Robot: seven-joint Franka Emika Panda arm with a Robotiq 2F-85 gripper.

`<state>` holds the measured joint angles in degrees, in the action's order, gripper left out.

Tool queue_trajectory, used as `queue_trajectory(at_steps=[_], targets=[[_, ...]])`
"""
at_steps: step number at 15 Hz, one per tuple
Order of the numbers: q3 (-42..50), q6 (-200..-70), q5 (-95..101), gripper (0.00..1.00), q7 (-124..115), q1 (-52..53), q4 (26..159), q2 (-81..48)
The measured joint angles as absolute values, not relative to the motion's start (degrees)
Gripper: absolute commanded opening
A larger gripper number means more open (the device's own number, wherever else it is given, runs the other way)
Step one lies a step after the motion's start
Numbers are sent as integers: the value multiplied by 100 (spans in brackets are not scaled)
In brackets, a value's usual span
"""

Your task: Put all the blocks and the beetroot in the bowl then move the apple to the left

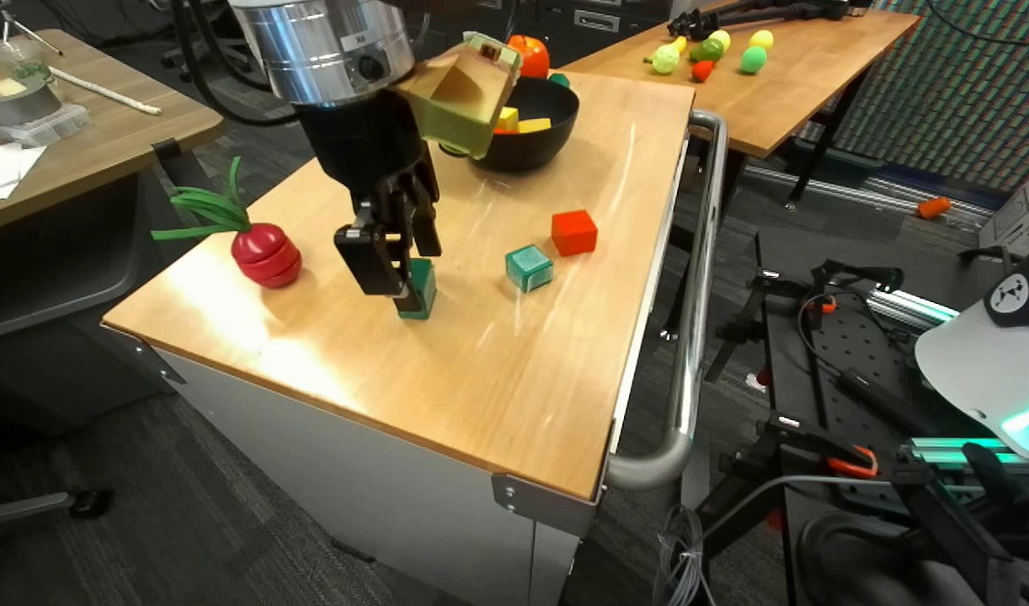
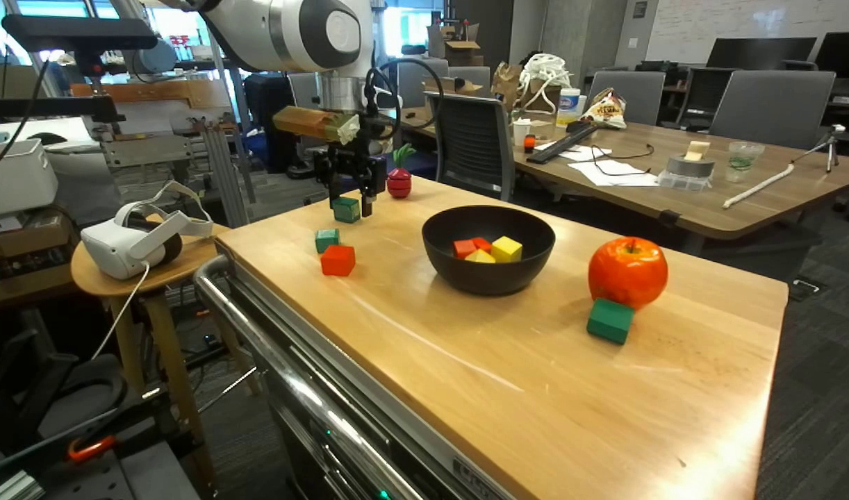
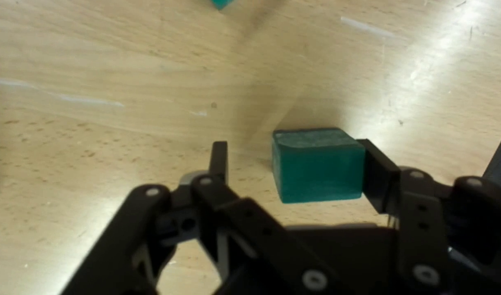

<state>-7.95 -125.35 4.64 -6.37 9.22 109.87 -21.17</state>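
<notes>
Toward the far left of the cart top (image 2: 570,403), in an exterior view, the gripper (image 2: 351,206) points down, jaws spread, with a green block (image 3: 320,174) between them. By the wrist view, the block sits at the right-hand finger (image 3: 379,176), seemingly touching it, while a gap shows on its left. Nearer, along the left edge, a paler green block (image 2: 327,241) stands just beside a red block (image 2: 338,261); a strip of wood separates them from that edge, with the metal handle (image 2: 313,401) running beyond. Between the red block and the bowl (image 2: 466,278) is a stretch of open wood. Set in from the edges, the bowl holds red-orange blocks (image 2: 464,249) and yellow blocks (image 2: 508,249). To its right, across a gap, the apple (image 2: 628,272) has a dark green block (image 2: 611,321) at its near side, touching or just beside, I cannot tell which. Wide open wood lies between this pair and the right edge. Close to the left edge in an exterior view stands the beetroot (image 1: 266,255), leaves leaning left across the line of that edge. Open wood runs between it and the gripper, and a broad band between the gripper and the near edge.
</notes>
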Motion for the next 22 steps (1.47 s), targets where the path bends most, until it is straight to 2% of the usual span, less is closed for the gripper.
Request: queue_trajectory(at_steps=[3,8,13,18,19,20,22], targets=[[-780,-12534,534,21,-698,968,10954,-2155],[-538,-12868,568,21,-992,948,11093,-1841],[-29,-13293,942,21,-1378,642,11913,-501],[420,-13344,1350,21,-1384,-95,12856,394],[483,-13405,1360,36,-1310,-229,13000,448],[537,-13474,1361,62,-1214,-341,13122,474],[633,-13663,1249,78,-957,-495,13304,483]])
